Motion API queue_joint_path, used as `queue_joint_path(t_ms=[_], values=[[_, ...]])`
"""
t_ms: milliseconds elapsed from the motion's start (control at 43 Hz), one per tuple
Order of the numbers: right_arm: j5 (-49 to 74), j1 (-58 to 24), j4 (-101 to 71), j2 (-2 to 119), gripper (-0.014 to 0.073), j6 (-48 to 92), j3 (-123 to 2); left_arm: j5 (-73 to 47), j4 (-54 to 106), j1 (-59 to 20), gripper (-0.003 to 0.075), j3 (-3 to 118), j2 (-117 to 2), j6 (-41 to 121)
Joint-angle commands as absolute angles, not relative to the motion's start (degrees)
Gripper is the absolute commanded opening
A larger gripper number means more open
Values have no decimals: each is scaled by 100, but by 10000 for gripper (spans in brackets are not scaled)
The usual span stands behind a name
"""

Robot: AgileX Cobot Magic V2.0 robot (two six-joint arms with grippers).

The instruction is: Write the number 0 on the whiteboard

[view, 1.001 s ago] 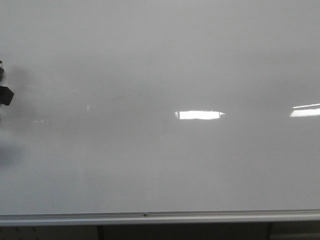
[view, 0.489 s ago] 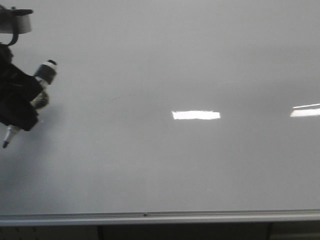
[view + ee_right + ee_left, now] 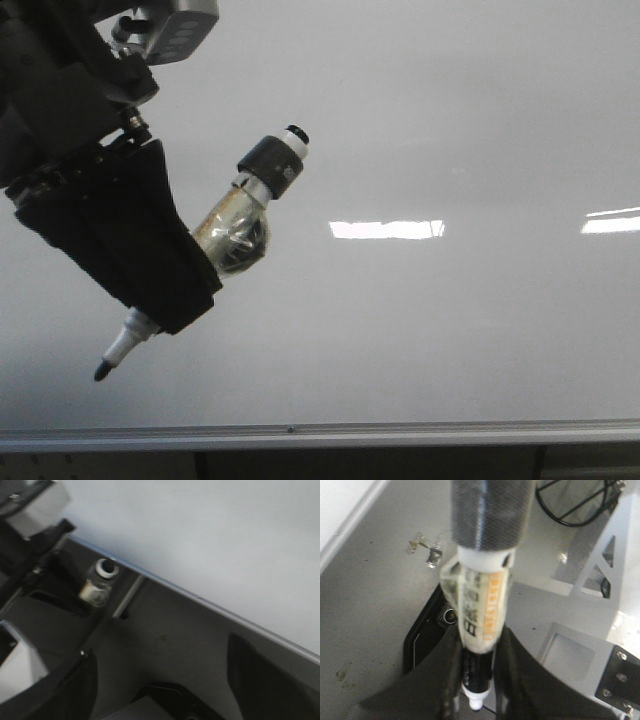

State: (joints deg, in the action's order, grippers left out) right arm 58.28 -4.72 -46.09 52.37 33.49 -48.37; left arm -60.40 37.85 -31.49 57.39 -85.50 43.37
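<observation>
- Fingers of the left gripper (image 3: 150,300), black and padded, were clamped on a white taped marker (image 3: 225,235) at the left of the front frame, tip angled down-left, probably so it could reach the surface.
- Large glossy white-grey whiteboard (image 3: 420,120) filled the frame; no drawn 0 was visible on it.
- Right gripper (image 3: 165,680): dark fingers stood apart, gripping nothing, likely on its way toward the left gripper and marker.
</observation>
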Motion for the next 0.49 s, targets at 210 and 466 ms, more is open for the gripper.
queue_joint_path(t_ms=[210, 466], values=[[7442, -537, -6367, 6794, 561, 4639, -5697, -7204, 5285, -3237, -19, 5913, -8319, 5555], [7161, -1420, -6387, 7541, 561, 4773, -5982, -7204, 5295, -3237, -19, 5913, -8319, 5555]])
